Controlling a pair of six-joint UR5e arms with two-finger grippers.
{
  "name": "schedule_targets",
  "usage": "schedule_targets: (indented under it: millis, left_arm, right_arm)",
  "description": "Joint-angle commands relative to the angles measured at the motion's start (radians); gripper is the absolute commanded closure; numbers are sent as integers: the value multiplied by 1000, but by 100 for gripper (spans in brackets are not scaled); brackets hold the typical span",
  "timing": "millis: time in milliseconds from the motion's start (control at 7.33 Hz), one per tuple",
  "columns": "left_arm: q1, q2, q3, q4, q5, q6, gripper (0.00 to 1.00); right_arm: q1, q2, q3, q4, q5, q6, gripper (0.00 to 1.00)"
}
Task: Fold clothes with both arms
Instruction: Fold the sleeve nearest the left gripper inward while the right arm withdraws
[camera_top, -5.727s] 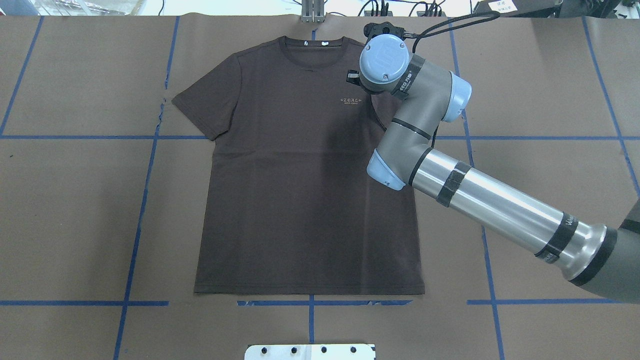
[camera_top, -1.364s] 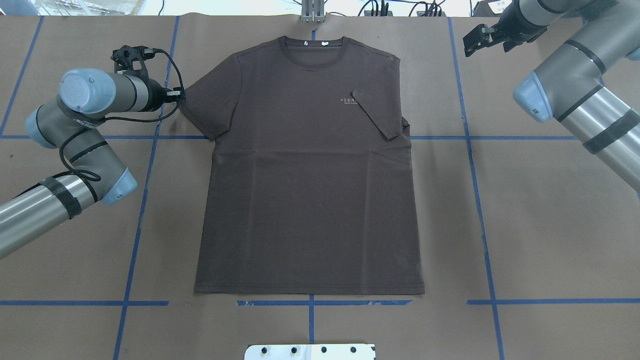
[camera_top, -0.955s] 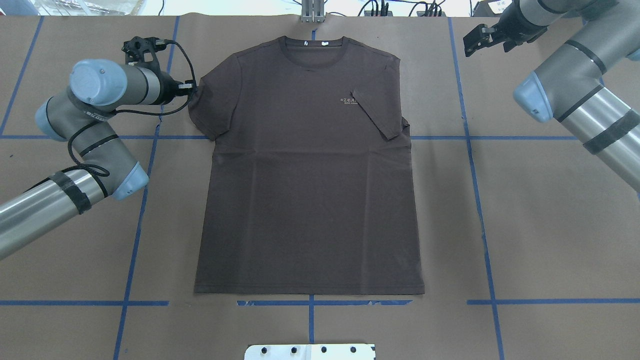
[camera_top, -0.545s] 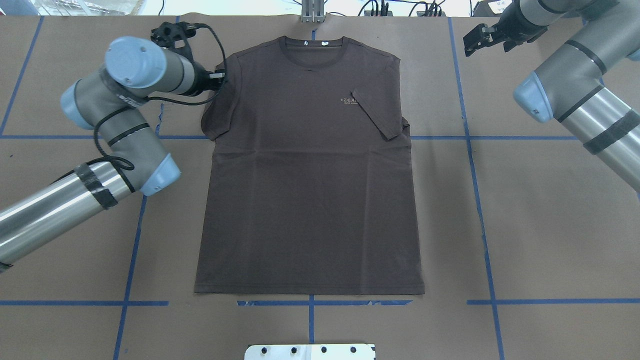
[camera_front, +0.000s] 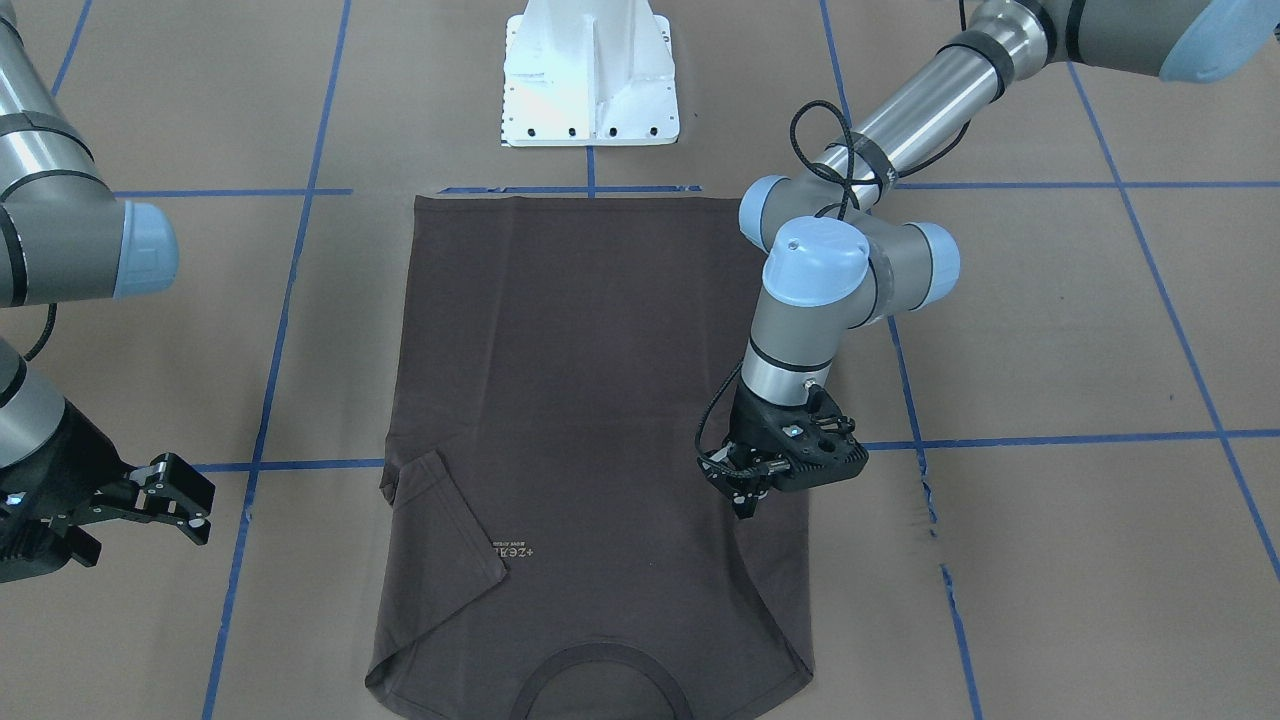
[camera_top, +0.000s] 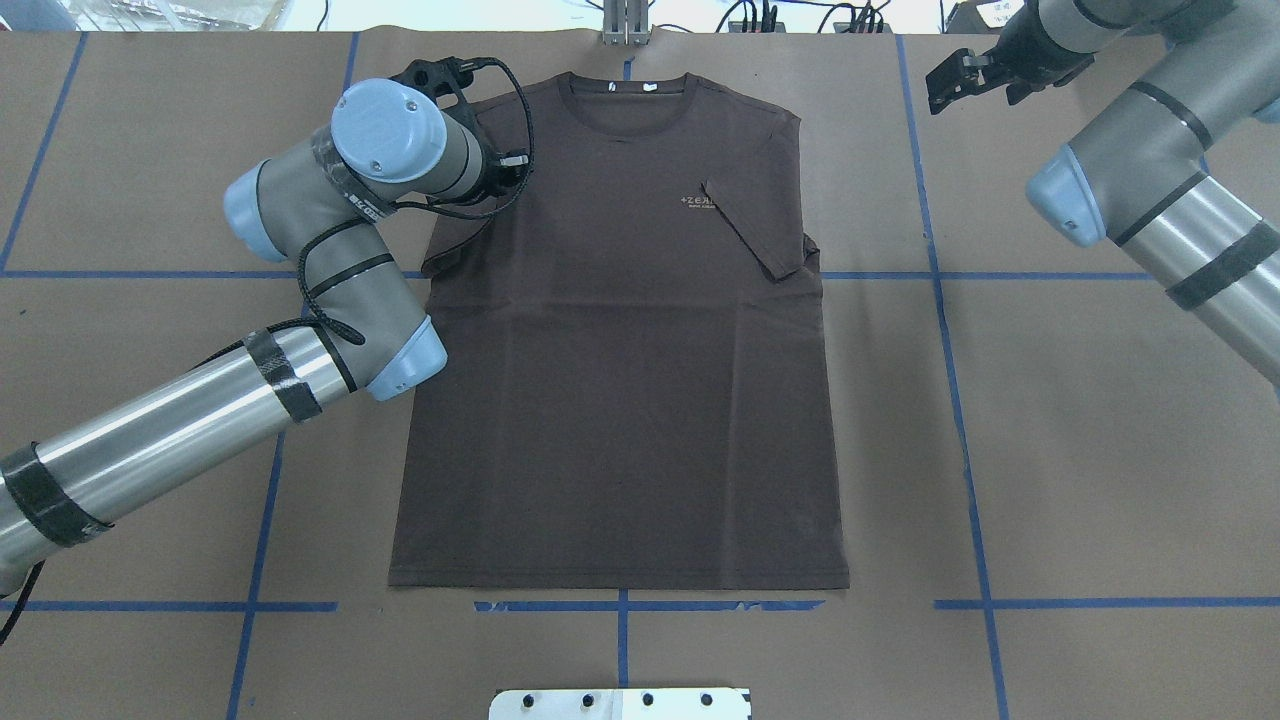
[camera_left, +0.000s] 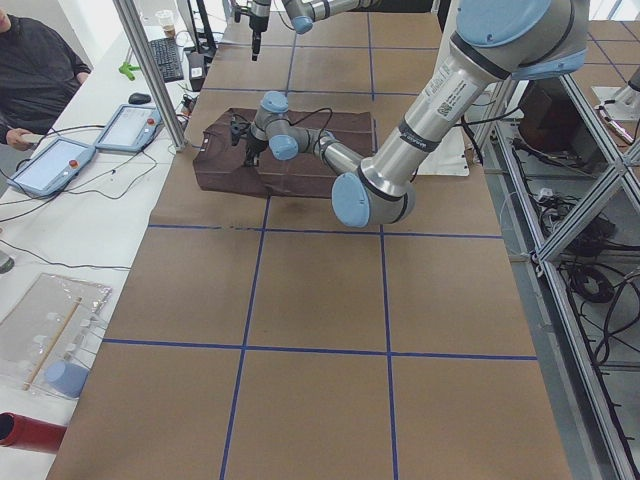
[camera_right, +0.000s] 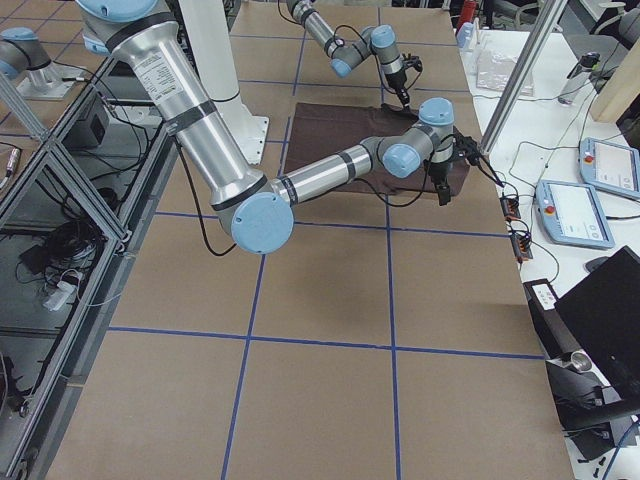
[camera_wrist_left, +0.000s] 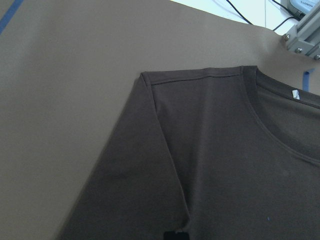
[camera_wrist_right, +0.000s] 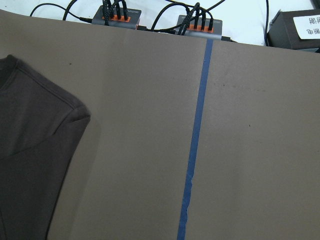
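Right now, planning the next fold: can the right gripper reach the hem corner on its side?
Likely yes: the right gripper hovers open beside the T-shirt; only bare table separates it from that corner.

T-shirt (camera_top: 620, 400) on table (camera_top: 1100, 450) under left gripper (camera_front: 745, 492); right gripper (camera_front: 195, 508) beside.

Under left fingers (camera_front: 743, 497): the T-shirt (camera_front: 590, 380) is covering the worktop (camera_front: 1050, 330), with its sleeve meeting the tips.
Behind left fingers: the left arm (camera_front: 810, 300) is hanging over the shirt's side edge.
Around right fingers (camera_front: 185, 492): bare worktop is lying open, the shirt's edge to one side.
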Motion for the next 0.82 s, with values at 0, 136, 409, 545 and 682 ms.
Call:
schedule_targets:
  millis: [0, 136, 409, 545, 682]
  left_arm:
    - [10, -6, 9, 4, 24, -1, 46]
    - [12, -11, 18, 10, 27, 12, 0]
    - [17, -5, -11, 16, 55, 62, 0]
    - [17, 14, -69, 19, 51, 122, 0]
    - [23, 84, -173, 17, 46, 124, 0]
  right_arm:
    - [-2, -1, 0, 0, -1, 1, 0]
    - [-8, -1, 0, 0, -1, 1, 0]
    - [-80, -8, 58, 12, -36, 176, 0]
    - [-159, -29, 143, 34, -112, 328, 0]
    - [-257, -69, 251, 29, -185, 434, 0]
